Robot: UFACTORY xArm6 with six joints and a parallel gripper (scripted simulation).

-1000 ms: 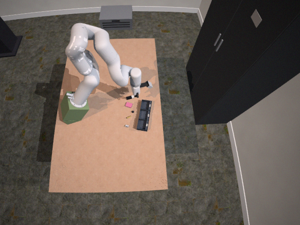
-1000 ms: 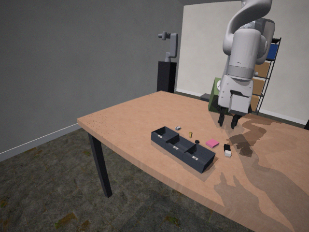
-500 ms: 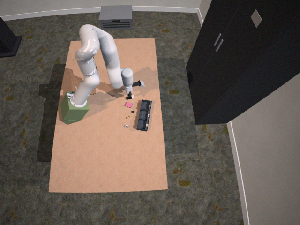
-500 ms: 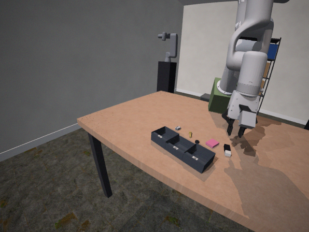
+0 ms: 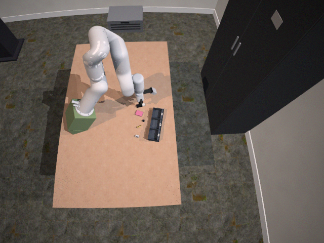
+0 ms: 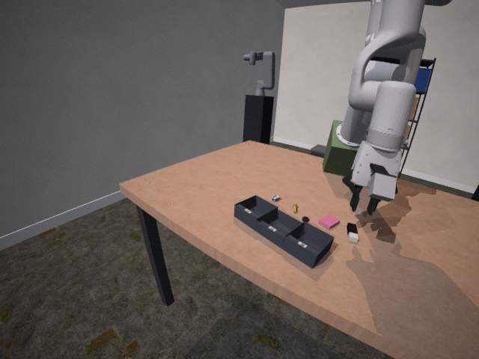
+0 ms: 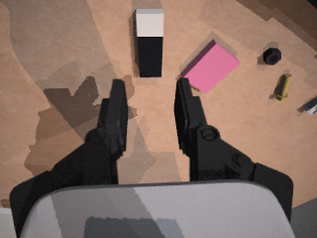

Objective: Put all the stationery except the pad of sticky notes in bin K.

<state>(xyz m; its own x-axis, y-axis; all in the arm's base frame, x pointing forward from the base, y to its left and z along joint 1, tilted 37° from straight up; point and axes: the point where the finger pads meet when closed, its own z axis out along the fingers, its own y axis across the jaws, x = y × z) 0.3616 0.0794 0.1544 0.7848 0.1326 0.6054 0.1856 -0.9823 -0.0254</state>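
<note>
Gripper part-open, nothing in grip

Top: seen w/ gripper (image 5: pixel 140 102) (image 6: pixel 362 209) (image 7: pixel 151 94) over black-and-white block (image 5: pixel 139 105) (image 6: pixel 352 232) (image 7: pixel 150 44), nr pink sticky pad (image 5: pixel 139 113) (image 6: pixel 328 221) (image 7: pixel 212 66) & row of bins (image 5: pixel 153 139) (image 6: pixel 270 236).

Ext.: hanging above table (image 6: pixel 193 181), block and pad both outside bins; can't read bin labels.

Wrist: fingers apart, empty; looking past tips at block, w/ pad just beside, dark knob-like pc. (image 7: pixel 271 56) & yellow bolt (image 7: pixel 283 87) farther rt. in view.

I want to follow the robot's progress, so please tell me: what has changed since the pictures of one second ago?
The gripper has barely moved. Nothing was taken hold of or let go. The black-and-white block, pink pad and bins stayed in place.
</note>
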